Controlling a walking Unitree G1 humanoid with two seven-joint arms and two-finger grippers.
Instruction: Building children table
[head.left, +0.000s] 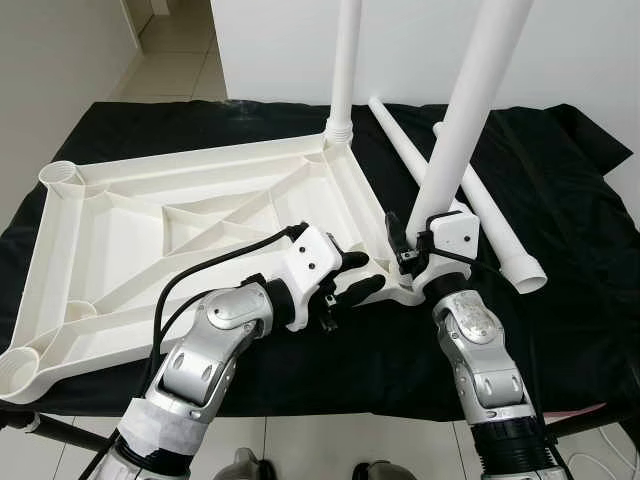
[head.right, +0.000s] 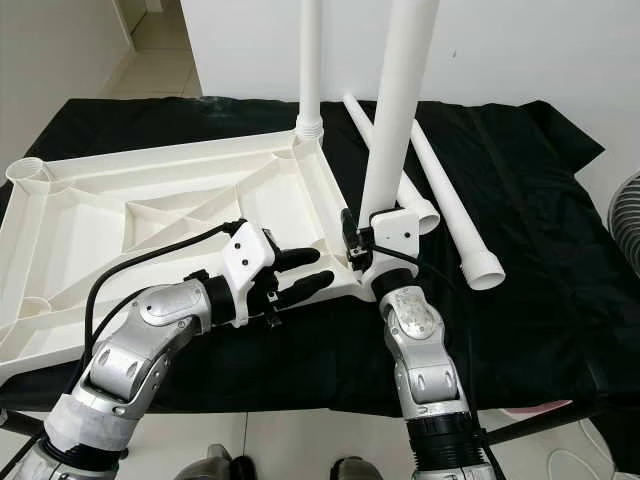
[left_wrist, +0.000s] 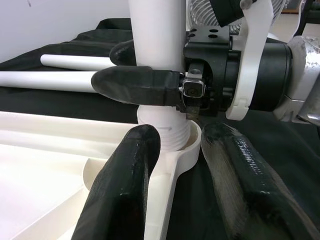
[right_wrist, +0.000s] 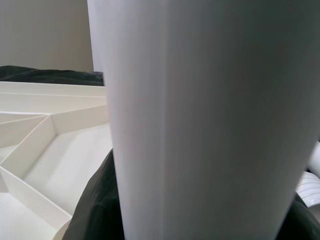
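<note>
While the leg (head.left: 462, 120) stood upright in the socket (left_wrist: 187, 150) at the tabletop's (head.left: 150, 240) near right corner, right gripper (head.left: 415, 240) was clamped round it; left gripper (head.left: 355, 278), fingers apart, straddled that corner. Probably best: keep leg vertical, twist w/ steady downward pressure.

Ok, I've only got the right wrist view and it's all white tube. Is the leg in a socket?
Observer: Its lower end sits in the corner socket of the upturned tabletop, on the robot's near right. The leg stands nearly upright.
Operator: Fully screwed down?
Observer: No, thread shows above the socket rim. The right end effector clamps the leg just above it.
Operator: Where's the left arm?
Observer: The left end effector is open, with a finger on each side of that socket.
Operator: How many are left?
Observer: One standing leg is in the far corner; two loose legs lie on the black cloth.
</note>
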